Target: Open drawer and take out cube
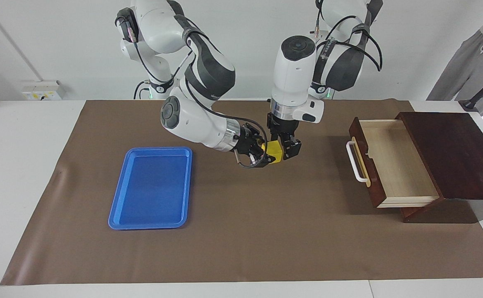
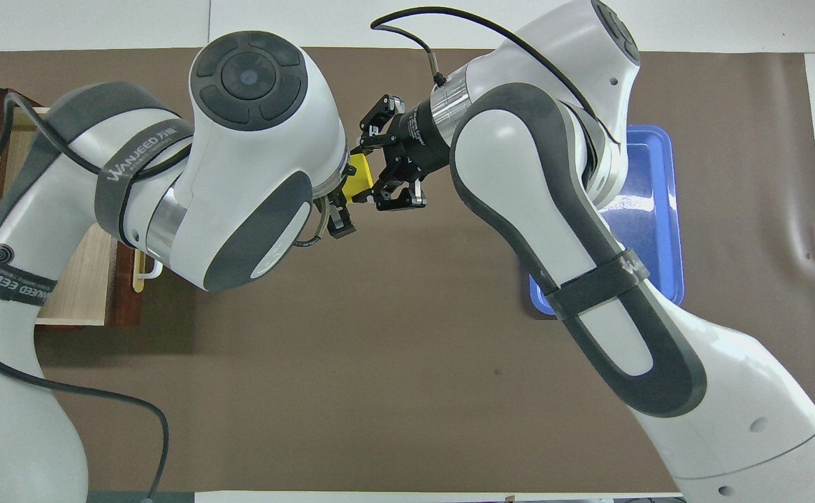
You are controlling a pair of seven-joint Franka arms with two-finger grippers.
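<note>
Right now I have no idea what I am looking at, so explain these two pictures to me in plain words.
Two white robot arms stand at a table. One picture looks at them from across the table. The other looks down from above their own end. On a brown mat lie a blue tray, toward the right arm's end, and a pulled-out wooden drawer, toward the left arm's end. Nothing shows inside the drawer. Over the mat between them, the right pincer is shut on a small yellow cube. The left pincer hangs right at the same cube, reaching down from above.
</note>
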